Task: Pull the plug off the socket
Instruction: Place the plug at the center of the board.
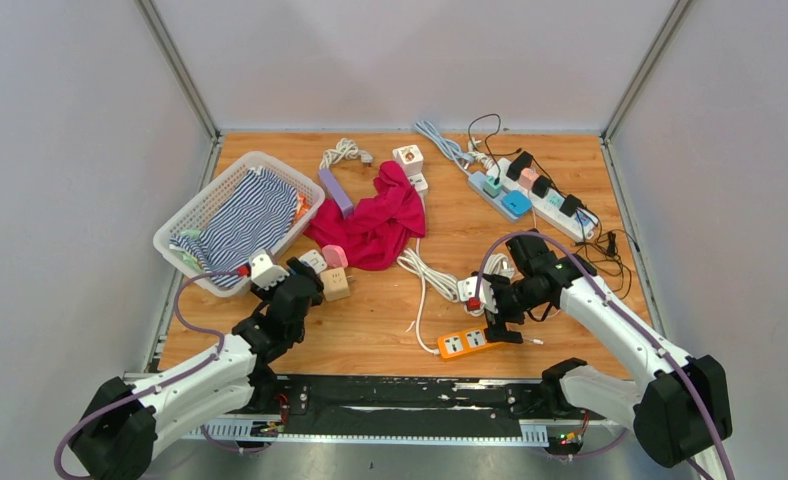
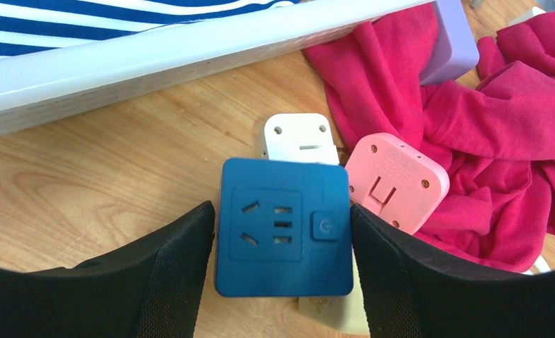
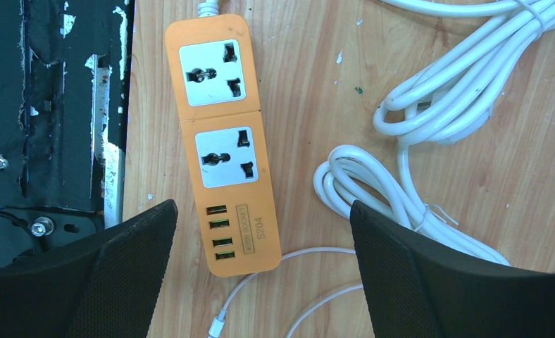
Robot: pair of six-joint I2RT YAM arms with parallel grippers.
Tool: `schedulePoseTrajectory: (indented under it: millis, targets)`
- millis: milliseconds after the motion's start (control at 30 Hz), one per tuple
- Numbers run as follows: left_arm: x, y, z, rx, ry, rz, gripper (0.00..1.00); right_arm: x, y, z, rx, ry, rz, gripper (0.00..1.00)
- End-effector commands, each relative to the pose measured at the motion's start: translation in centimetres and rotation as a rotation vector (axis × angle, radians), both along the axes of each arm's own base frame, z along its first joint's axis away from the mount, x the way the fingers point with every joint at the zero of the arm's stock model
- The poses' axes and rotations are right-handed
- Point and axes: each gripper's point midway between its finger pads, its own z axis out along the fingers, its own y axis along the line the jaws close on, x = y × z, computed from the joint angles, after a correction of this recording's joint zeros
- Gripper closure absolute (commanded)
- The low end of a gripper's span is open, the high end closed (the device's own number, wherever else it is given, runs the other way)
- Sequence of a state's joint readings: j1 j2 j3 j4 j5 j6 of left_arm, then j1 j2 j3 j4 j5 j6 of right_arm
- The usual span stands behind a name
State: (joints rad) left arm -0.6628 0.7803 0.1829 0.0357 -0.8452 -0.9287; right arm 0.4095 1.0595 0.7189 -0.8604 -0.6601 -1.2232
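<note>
Now — left jaws sit close on both flanks of the blue adapter (image 2: 283, 225); gripping or not, you cannot tell. A beige block (image 2: 334, 315) peeks from under it, a separate adapter. Clamp square, then pull straight, no rocking. Your right jaws hang apart over the orange strip (image 3: 222, 148), holding nothing. Prongs and the mating seam are hidden — confirm before pulling.

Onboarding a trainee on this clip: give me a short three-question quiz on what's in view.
1. True or false: both outlets of the orange strip are empty.
2. What sits between the left gripper's fingers? A) pink adapter B) blue socket C) white cable
3. Fill in: the striped cloth lies in the ____.
Key: 1 true; 2 B; 3 basket.
</note>
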Motion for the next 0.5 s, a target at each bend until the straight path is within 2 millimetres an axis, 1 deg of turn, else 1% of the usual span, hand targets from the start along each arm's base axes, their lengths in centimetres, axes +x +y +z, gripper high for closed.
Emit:
schedulePoseTrajectory:
  millis: [0,133,233,333,367,467]
  targets:
    - [0.2,0.6,0.5,-0.016,-0.031,0.044,0.28,-0.4,-0.7,-0.7,-0.025,0.024,-0.014,0.07]
    - [0.2,0.6,0.5,-0.014,-0.031,0.039,0.24,-0.3,-0.7,-0.7,-0.026,0.025,-0.014,0.07]
    - [0.2,0.5,0.9,-0.019,-0.041,0.027,0.21,-0.3,-0.7,-0.7,-0.026,0.025,-0.014,0.07]
    - [0.1,0.2,1.5,-0.032,-0.055,0.004,0.12,-0.3,-0.7,-0.8,-0.027,0.026,-0.014,0.07]
    - [-0.1,0.3,1.6,-0.039,-0.050,0.003,0.07,-0.3,-0.7,-0.8,-0.027,0.025,-0.014,0.07]
    - [-0.9,1.3,2.3,-0.019,-0.016,0.039,0.04,-0.4,-0.7,-0.8,-0.027,0.027,-0.014,0.07]
